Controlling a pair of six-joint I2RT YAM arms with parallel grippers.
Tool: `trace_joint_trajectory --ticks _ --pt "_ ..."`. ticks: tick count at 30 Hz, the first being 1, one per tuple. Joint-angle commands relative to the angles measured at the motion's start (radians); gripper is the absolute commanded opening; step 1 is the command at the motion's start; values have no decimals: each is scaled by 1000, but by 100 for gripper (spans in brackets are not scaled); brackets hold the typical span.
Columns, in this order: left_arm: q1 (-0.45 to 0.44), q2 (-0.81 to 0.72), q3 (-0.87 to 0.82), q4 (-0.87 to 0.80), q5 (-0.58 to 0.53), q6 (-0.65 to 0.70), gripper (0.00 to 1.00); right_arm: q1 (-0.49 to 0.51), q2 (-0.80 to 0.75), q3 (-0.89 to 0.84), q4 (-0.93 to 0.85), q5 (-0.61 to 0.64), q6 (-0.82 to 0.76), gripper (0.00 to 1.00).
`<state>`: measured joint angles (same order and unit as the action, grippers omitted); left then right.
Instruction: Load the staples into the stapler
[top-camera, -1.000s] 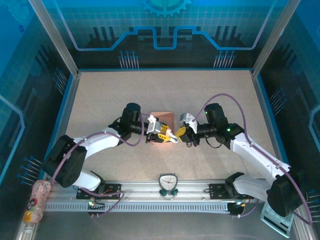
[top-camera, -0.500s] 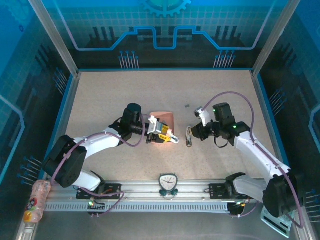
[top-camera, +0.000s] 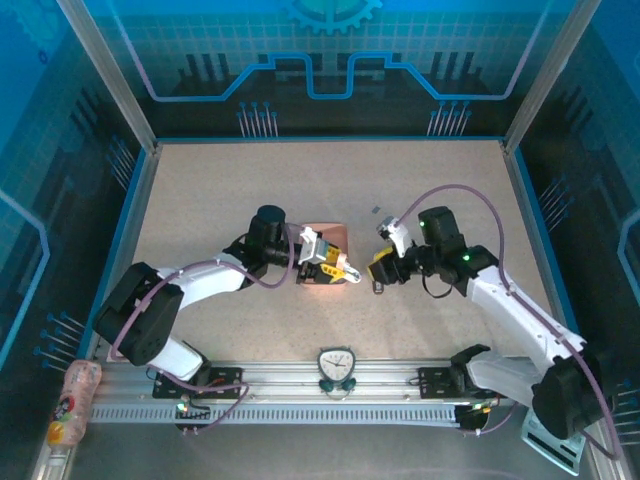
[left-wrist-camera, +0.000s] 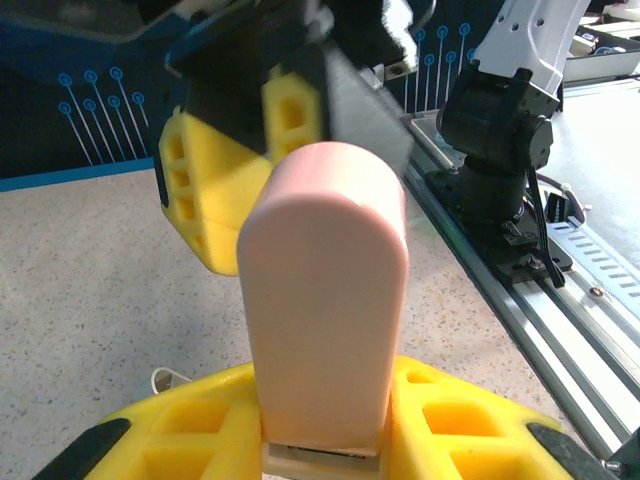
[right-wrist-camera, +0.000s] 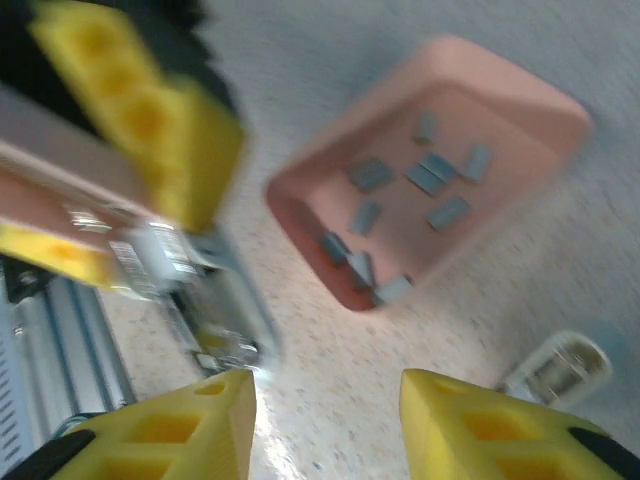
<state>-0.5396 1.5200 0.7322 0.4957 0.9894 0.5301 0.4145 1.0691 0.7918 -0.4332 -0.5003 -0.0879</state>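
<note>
Stapler (left-wrist-camera: 325, 300) of pink plastic clamped in left gripper (left-wrist-camera: 325, 425) near middle of table (top-camera: 200, 200), right gripper (right-wrist-camera: 325, 420) spread with nothing held, staples (right-wrist-camera: 420, 180) scattered in pink tray (right-wrist-camera: 545, 110)

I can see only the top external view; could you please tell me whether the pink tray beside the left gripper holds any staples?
Observer: Yes. The right wrist view shows several dark grey staples lying loose inside the pink tray.
Operator: Thank you. What is the left gripper holding?
Observer: In the left wrist view, the left gripper is clamped on a pink stapler.
Operator: And is the right gripper carrying a strip?
Observer: No. In the right wrist view, the right gripper stands open and empty above the table.
</note>
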Motion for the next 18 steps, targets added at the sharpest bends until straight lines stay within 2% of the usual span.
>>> trace_joint_trajectory --ticks 1,6,13,15,18 --pt "-6 7 32 38 51 -5 28 46 -71 -25 192 -106 -152 49" --pt "-9 8 35 47 59 -14 28 90 -90 -85 409 -135 -179 56" --pt "-12 17 36 74 60 -56 28 154 -6 -52 457 -128 -197 57" --pt "-12 20 36 83 59 -71 28 158 13 -45 469 -136 -193 53" --pt "-12 21 36 88 55 -82 28 161 26 -38 477 -142 -186 37"
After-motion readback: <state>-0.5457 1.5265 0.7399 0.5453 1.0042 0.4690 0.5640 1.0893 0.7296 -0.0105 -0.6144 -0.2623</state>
